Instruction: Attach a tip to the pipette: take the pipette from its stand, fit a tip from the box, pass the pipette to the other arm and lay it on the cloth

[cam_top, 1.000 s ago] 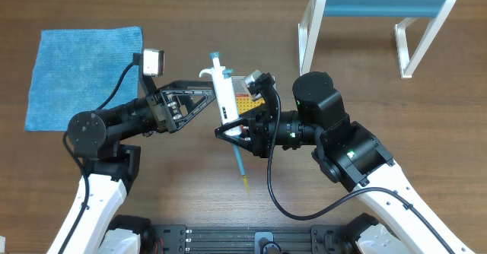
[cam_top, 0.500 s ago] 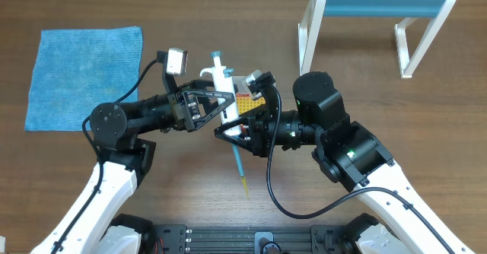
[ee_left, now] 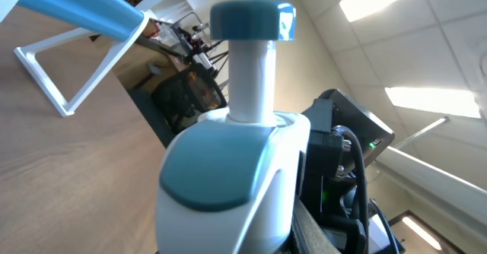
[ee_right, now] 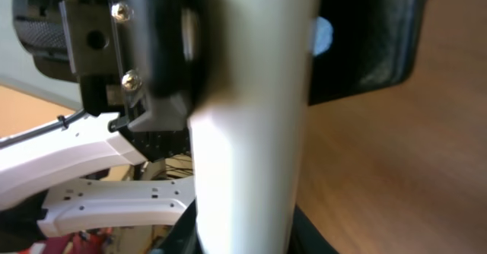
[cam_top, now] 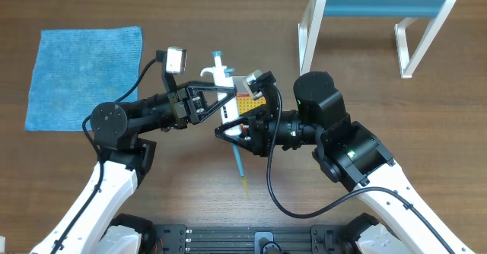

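Observation:
The white pipette point(cam_top: 225, 83) with a blue plunger hangs tilted above the table's middle, a yellow tip point(cam_top: 245, 184) on its blue shaft. My right gripper point(cam_top: 228, 130) is opening around the pipette's lower body point(ee_right: 243, 132). My left gripper point(cam_top: 222, 100) is around the upper body just under the plunger point(ee_left: 243, 18). Its black fingers point(ee_right: 365, 41) lie against both sides of the white body. The blue cloth point(cam_top: 84, 75) lies flat at the far left.
An orange tip box point(cam_top: 245, 100) sits just behind the two grippers. The white stand with a blue top bar point(cam_top: 380, 1) is at the back right. Bare wooden table lies between the arms and the cloth.
My left gripper has moved right to the pipette's upper body and settled around it. The right arm and the pipette have stayed in place.

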